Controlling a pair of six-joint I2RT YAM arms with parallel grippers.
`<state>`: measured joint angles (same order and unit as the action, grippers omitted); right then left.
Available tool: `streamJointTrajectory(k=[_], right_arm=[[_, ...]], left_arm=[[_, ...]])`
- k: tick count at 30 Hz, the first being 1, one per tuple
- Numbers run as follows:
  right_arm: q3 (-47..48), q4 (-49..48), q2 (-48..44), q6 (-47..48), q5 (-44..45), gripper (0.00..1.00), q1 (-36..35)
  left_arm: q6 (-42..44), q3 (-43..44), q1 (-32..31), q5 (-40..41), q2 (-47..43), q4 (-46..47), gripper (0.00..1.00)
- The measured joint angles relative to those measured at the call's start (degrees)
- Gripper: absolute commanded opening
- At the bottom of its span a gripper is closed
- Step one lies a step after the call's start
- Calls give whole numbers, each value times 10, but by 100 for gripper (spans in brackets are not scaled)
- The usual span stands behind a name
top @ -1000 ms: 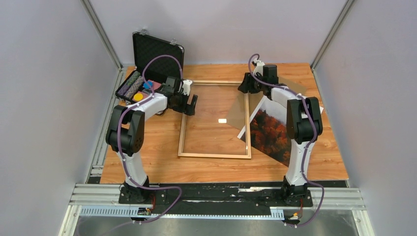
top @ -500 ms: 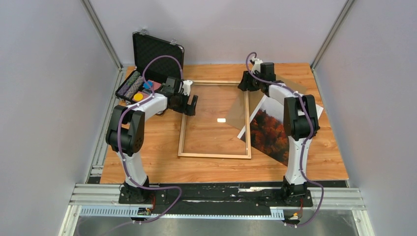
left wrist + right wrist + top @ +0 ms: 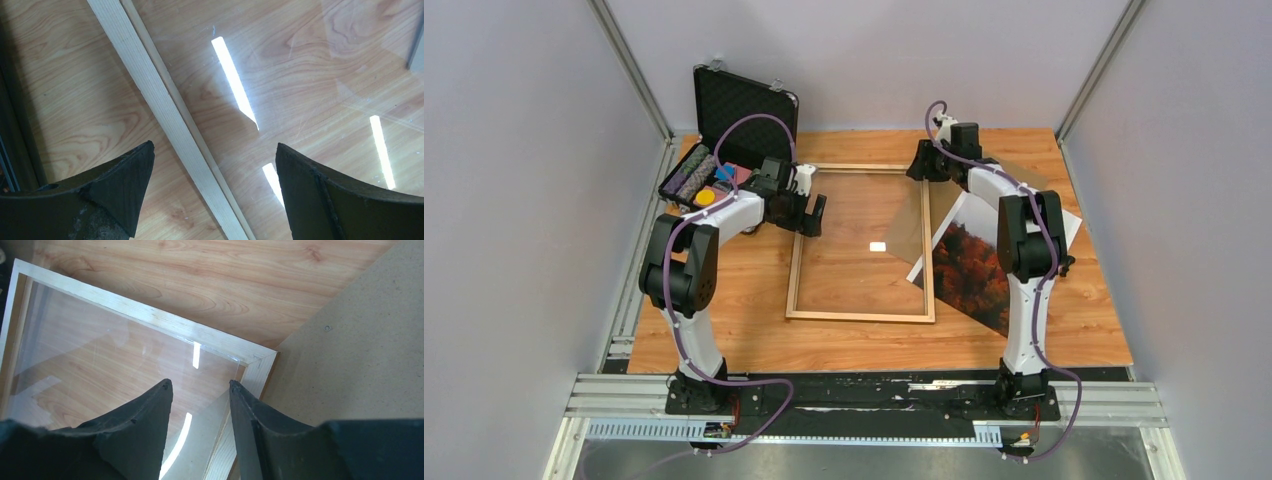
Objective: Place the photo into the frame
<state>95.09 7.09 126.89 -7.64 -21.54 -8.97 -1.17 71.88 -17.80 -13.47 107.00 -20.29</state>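
**Photo still outside the frame**

The frame [image 3: 861, 316] lies flat mid-table with no print in it. The photo [image 3: 969, 270] lies face up just to its right. The left gripper [image 3: 214, 146] hovers wide open over the frame's left rail. The right gripper [image 3: 199, 382], jaws half apart and empty, hangs above the far right corner. Picking up and placing remain.

From above, my right arm [image 3: 1022, 235] crosses the photo [image 3: 969, 272] and hides much of its 3 o'clock side. The bits in the black case [image 3: 709, 180] at 10 o'clock include rolls and a round yellow piece. At my left wrist only one rail of the frame [image 3: 160, 110] shows, cut off at 12 and 6 o'clock. At my right wrist the brown board [image 3: 350, 350] runs off at 3 o'clock.
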Motion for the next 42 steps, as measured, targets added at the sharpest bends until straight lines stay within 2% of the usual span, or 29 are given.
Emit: streamJointTrajectory(k=[7, 15, 20, 29, 42], right_arm=[[6, 5, 3, -77, -6, 48, 8], [6, 9, 14, -191, -76, 46, 35], [6, 12, 17, -226, -117, 43, 45], [7, 9, 33, -238, -213, 41, 60], [22, 6, 53, -175, -344, 39, 74]], left_arm=[[0, -1, 0, -1, 0, 0, 98], [-1, -4, 0, -7, 0, 0, 98], [-1, -4, 0, -11, 0, 0, 98], [-1, -4, 0, -13, 0, 0, 98], [0, -4, 3, -9, 0, -5, 98]])
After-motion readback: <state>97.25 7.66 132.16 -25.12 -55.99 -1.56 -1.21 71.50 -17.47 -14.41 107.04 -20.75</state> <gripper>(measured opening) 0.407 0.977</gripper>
